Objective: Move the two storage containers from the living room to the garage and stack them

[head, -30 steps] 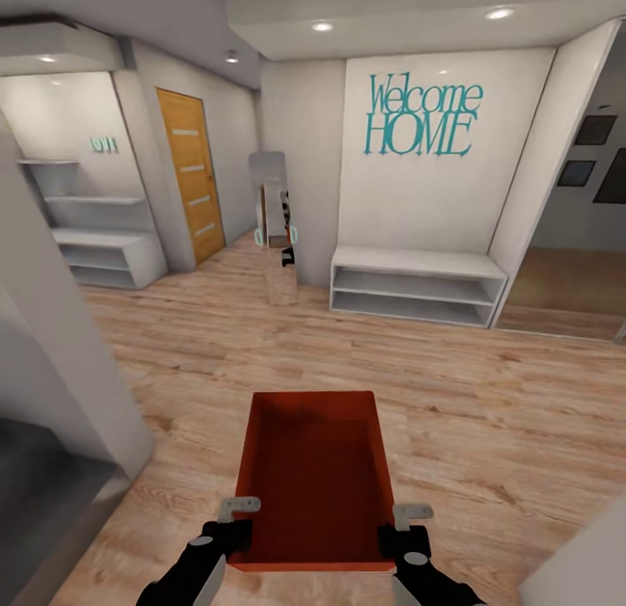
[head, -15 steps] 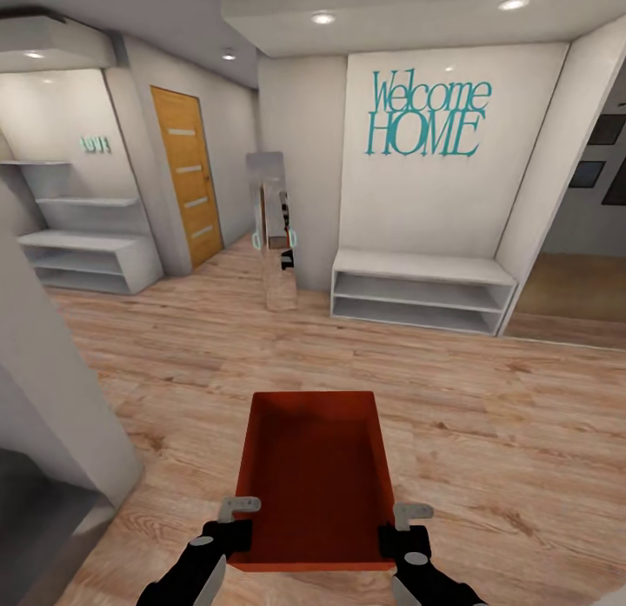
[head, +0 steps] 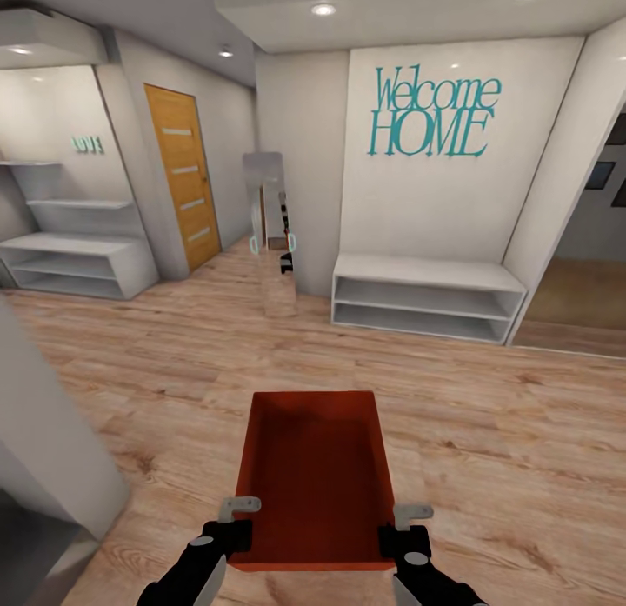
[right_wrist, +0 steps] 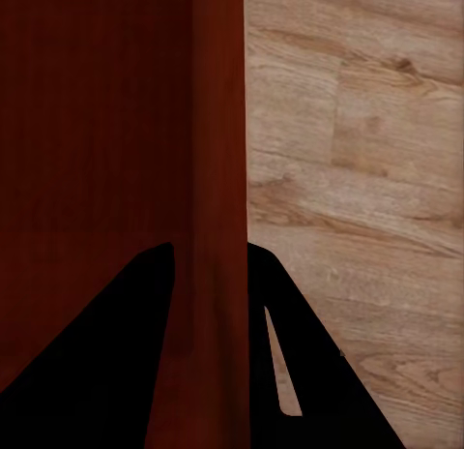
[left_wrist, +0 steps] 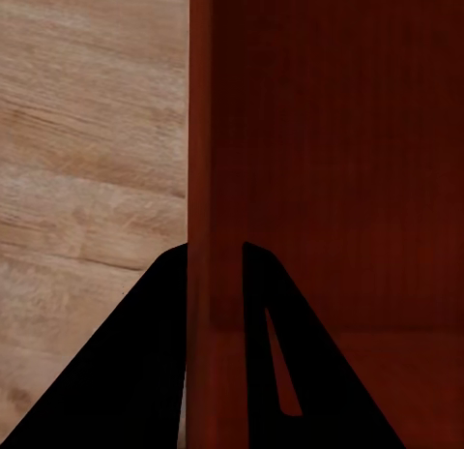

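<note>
The carrying step is in hand: one storage container [head: 313,480] is held low in the centre of the head view, above a light wood-plank floor [head: 487,432] in an entry hall, so the garage is not yet reached. Nothing of dark concrete or a car is in sight. The second container is not to be seen here, and by my reckoning it remains to be fetched once this one is set down.

The left gripper [head: 228,526] and the right gripper [head: 402,532] sit at the near corners of the bin, at lower left and lower right of the frame, both arms drawn in close and level. In the left wrist view the jaws are clamped across the thin side wall, one finger [left_wrist: 145,372] outside and one inside; the right wrist view shows the same pinch on the opposite wall.

The next move likely calls for driving on toward a doorway, perhaps the wooden door [head: 181,184] at upper left, keeping the bin level.
</note>
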### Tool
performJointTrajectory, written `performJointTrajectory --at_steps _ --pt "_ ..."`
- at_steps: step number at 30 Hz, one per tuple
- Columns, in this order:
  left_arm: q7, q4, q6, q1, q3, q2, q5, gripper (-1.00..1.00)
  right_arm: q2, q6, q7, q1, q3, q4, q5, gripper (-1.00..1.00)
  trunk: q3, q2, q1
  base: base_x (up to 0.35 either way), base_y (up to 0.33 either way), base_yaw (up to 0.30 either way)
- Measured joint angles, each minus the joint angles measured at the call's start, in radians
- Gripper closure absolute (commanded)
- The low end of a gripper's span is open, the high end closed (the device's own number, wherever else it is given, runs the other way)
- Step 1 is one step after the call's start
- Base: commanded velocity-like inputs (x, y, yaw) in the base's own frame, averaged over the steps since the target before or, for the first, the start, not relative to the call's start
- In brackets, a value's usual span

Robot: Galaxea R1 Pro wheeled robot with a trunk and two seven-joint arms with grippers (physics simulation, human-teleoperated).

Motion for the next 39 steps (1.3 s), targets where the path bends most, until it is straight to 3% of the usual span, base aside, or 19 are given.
performJointTrajectory --at_steps 7,32,39 --pt "0.000 -0.001 0.002 0.000 -0.001 0.001 0.002 1.00 0.002 0.001 -0.001 0.000 0.001 0.001 -0.001 1.00 0.000 0.000 0.000 0.323 0.000 0.062" --pt "-0.005 0.001 0.002 0.000 -0.003 0.006 0.005 1.00 0.007 0.000 -0.008 0.001 0.002 0.003 -0.003 1.00 0.000 0.000 0.000 0.323 0.000 0.265" --pt "-0.005 0.001 0.003 0.000 -0.003 0.007 0.006 1.00 0.007 0.000 -0.008 0.001 0.002 0.004 -0.003 1.00 0.000 0.000 0.000 0.323 0.000 0.054"
